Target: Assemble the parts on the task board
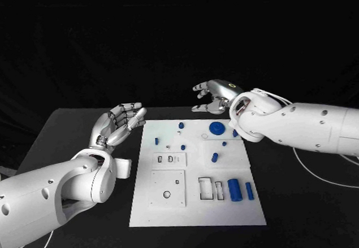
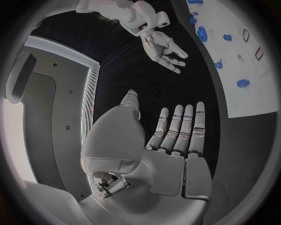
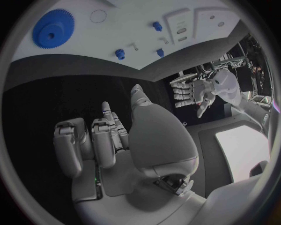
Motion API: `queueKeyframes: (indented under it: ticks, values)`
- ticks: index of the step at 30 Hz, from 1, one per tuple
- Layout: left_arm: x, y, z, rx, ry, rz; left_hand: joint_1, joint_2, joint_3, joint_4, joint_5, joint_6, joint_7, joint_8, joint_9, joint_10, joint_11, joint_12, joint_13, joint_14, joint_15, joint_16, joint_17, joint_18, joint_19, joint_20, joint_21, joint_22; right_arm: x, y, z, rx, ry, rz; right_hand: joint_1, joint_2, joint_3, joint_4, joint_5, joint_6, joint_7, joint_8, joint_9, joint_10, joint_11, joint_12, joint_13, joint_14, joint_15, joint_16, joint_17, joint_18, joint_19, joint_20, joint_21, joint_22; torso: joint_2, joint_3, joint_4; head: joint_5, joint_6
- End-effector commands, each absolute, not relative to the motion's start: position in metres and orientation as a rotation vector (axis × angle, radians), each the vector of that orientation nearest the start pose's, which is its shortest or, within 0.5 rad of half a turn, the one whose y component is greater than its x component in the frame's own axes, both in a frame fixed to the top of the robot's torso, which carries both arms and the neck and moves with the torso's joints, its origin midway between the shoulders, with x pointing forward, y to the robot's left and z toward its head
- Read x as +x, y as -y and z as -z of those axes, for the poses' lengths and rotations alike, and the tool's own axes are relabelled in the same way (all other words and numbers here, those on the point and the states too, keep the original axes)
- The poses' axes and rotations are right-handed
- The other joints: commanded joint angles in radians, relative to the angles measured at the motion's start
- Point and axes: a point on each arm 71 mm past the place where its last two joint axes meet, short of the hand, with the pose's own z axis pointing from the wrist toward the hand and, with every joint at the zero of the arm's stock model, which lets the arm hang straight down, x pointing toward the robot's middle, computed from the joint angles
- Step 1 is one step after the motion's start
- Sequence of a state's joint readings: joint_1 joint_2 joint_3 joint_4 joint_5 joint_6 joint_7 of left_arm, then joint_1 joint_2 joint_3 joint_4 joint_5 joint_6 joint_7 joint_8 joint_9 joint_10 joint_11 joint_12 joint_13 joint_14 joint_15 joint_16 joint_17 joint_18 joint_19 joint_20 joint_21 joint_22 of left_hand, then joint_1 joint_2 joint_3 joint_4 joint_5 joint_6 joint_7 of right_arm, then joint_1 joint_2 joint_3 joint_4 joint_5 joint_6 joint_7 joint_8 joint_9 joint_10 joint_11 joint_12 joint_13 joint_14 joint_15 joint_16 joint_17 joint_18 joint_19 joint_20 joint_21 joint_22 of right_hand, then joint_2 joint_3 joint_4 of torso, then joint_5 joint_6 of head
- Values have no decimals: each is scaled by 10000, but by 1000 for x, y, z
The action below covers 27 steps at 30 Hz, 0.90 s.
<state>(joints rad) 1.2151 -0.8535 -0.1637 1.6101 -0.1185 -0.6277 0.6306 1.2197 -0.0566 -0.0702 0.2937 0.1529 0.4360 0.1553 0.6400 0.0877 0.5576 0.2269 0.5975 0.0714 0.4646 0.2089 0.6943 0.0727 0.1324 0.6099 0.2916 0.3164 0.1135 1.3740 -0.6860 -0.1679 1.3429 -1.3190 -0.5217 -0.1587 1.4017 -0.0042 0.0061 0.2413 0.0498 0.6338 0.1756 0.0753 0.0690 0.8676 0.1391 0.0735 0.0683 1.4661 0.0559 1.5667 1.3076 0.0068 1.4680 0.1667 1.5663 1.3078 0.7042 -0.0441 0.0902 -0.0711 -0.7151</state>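
The white task board (image 1: pixel 197 210) lies in the middle of the table. On it are a blue gear (image 1: pixel 218 128), two blue cylinders (image 1: pixel 234 189) lying near the right edge, and several small blue pegs such as one at the far end (image 1: pixel 181 125). My left hand (image 1: pixel 122 123) hovers beside the board's far left corner with its fingers straight and apart, holding nothing. My right hand (image 1: pixel 214 96) hangs beyond the board's far edge, fingers loosely bent, nothing in it. The right wrist view shows the gear (image 3: pixel 51 29) and the left hand (image 3: pixel 190 93). The left wrist view shows the right hand (image 2: pixel 164 47).
Two white inset plates (image 1: pixel 168 188) and dark rectangular slots (image 1: pixel 206 188) occupy the board's near half. A thin white cable (image 1: pixel 334 179) runs over the black table (image 1: pixel 316 223) to the right of the board.
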Motion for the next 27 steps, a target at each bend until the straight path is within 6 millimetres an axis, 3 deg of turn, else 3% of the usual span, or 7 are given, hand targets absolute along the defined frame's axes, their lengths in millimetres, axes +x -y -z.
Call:
queueKeyframes:
  ticks: [1, 6, 11, 17, 22, 26, 27]
  values:
    - [462, -202, 189, -8488, -12403, 13938, -13, 87, 72, 7, -11, 51, 1149, -39, 2, 28, -3, -32, -14, -1, 9, -49, -9, 174, -71, -22, -10, -10, 529, 201, 136, 1113, -15523, -6256, -29, 143, -25, 43, -19, 594, 15, 120, 77, 424, -99, 168, 69, 1047, -139, 41, 2632, -68, 1028, -122, 45, 2630, -91, -4, -67, -165, 2]
    - [464, -202, 192, -8473, -12458, 13923, -7, 101, 74, 6, -6, 49, 1150, -45, 1, 27, -2, -34, -15, -2, 9, -51, -10, 174, -74, -22, -10, -11, 514, 236, 134, 1682, -16062, -6085, -102, 285, -100, 16, -13, 1174, -233, 160, 140, 2156, -343, 1046, 491, 1047, -172, 41, 2632, -68, 1028, -159, 45, 2630, -115, 20, -139, -374, 30]
    - [465, -201, 194, -8466, -12504, 13922, 4, 128, 80, 5, 2, 45, 1151, -55, -1, 24, -1, -39, -16, -5, 10, -56, -11, 172, -79, -21, -11, -14, 507, 254, 144, 1985, -16505, -5898, -224, 325, -218, -25, 39, 1244, -416, 46, 125, 2625, -624, 2186, 1308, 909, -433, -75, 2219, -68, 1028, -394, 45, 2630, -135, 25, -163, -452, 11]
    - [465, -201, 195, -8451, -12523, 13937, 10, 142, 83, 3, 5, 42, 1152, -60, -2, 22, 0, -41, -16, -7, 10, -58, -12, 171, -83, -20, -12, -15, 506, 264, 162, 2001, -17090, -5450, -987, 458, -374, -424, 143, 822, -624, -92, 88, -1034, -918, 8404, 7253, 704, -542, -220, 1781, 26, 718, -600, -174, 2376, -112, 24, -133, -482, 46]
    - [465, -201, 195, -8454, -12533, 13944, 10, 142, 83, 3, 5, 42, 1152, -60, -2, 22, 0, -41, -16, -7, 10, -58, -12, 171, -83, -20, -12, -15, 510, 263, 177, 1593, -17331, -4994, -1334, 354, -361, -757, 270, 1130, -831, -66, 289, 3703, -1085, 13888, 13448, 718, -791, -192, 1868, 66, 590, -758, -285, 2290, -101, 8, -123, -444, 25]
    - [464, -202, 195, -8463, -12538, 13940, 10, 142, 83, 3, 5, 42, 1152, -60, -2, 22, 0, -41, -16, -7, 10, -58, -12, 171, -83, -20, -12, -15, 514, 261, 187, 1200, -17328, -4716, -1437, 324, -294, -927, 405, 1237, -903, -49, 442, 6997, -1176, 14966, 15013, 1047, -865, 41, 2632, -10, 842, -830, -99, 2490, -90, 8, -123, -406, 32]
    - [464, -202, 195, -8468, -12541, 13935, 10, 142, 83, 3, 5, 42, 1152, -60, -2, 22, 0, -41, -16, -7, 10, -58, -12, 171, -83, -20, -12, -15, 515, 260, 188, 1096, -17294, -4669, -1465, 294, -283, -968, 492, 1282, -921, -40, 483, 7032, -1196, 14973, 15025, 1047, -878, 41, 2632, -26, 892, -843, -60, 2529, -85, 7, -121, -395, 21]
